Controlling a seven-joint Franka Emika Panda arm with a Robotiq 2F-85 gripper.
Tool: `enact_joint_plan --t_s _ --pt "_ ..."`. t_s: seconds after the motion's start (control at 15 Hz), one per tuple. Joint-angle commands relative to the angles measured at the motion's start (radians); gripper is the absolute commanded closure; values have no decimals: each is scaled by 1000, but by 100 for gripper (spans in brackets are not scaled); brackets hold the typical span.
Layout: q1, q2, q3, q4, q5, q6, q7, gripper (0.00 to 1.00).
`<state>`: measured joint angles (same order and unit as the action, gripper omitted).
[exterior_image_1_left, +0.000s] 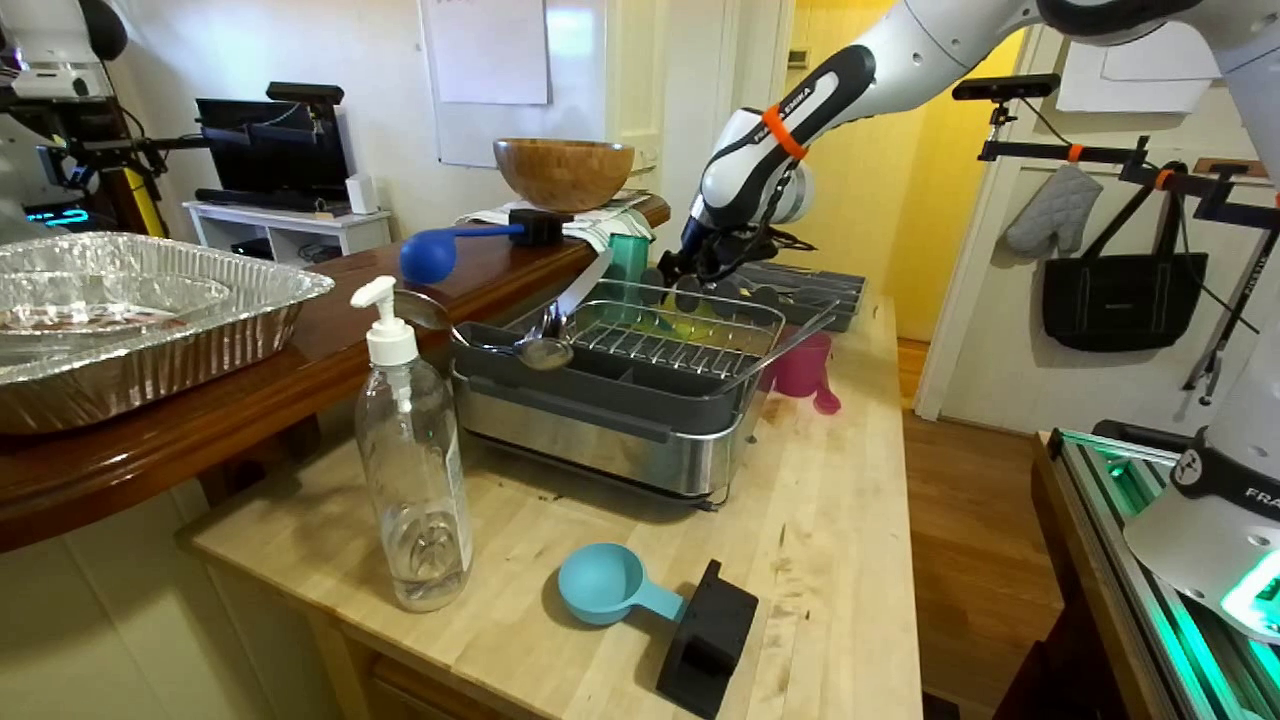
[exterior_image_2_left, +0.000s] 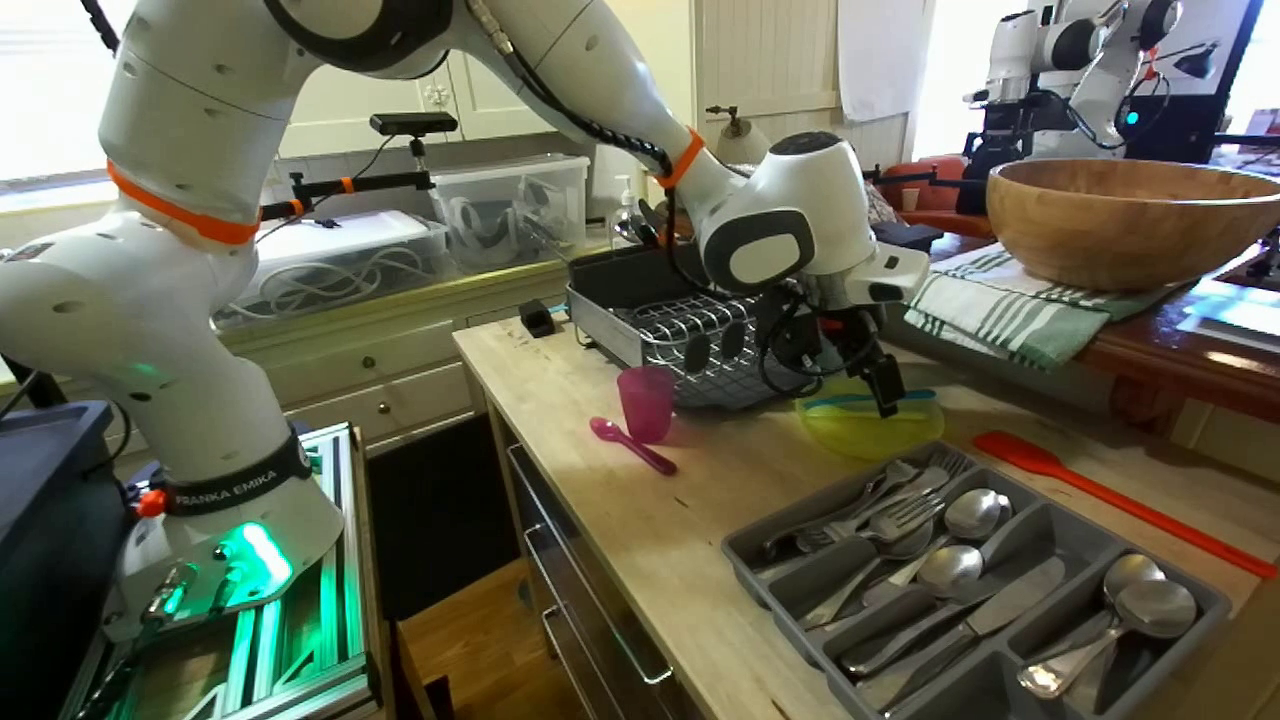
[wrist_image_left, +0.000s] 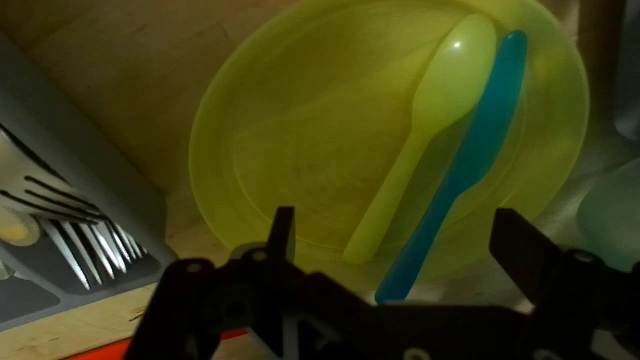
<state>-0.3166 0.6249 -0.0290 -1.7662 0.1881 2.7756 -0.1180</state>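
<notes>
In the wrist view my gripper (wrist_image_left: 395, 212) stands open, its two dark fingers wide apart with nothing held between them. Below it lies a yellow translucent plate (wrist_image_left: 310, 130), seen also in an exterior view (exterior_image_2_left: 850, 438). A yellow spoon (wrist_image_left: 450, 75) and a blue knife (wrist_image_left: 482, 135) rest side by side on the plate, handles pointing toward the gripper. Their handle ends show between the fingers; the knife's tip of handle meets the dark gripper body in the picture. How high the fingers are above the plate I cannot tell.
A grey cutlery tray (exterior_image_2_left: 750, 570) and a red spatula (exterior_image_2_left: 1130, 497) flank the plate. The dish rack (exterior_image_1_left: 590, 455), pink cup (exterior_image_2_left: 647, 405), pink spoon (exterior_image_2_left: 637, 448) and green cup (exterior_image_1_left: 628, 262) stand close by. A wooden bowl (exterior_image_2_left: 1130, 225) sits on the raised ledge.
</notes>
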Motion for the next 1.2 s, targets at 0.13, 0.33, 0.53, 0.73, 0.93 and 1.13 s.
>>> enact_joint_plan --t_s 0.13,0.33,0.53,0.73,0.93,1.13 --pt "-31 69 40 79 19 -5 -21 8" --pt "-39 82 58 96 26 -5 -26 15" --pt "-45 94 75 110 39 -4 -26 38" --pt "-43 104 79 121 42 -3 -25 57" --pt "-39 116 78 129 39 3 -23 58" --pt "-35 125 74 134 35 1 -20 52"
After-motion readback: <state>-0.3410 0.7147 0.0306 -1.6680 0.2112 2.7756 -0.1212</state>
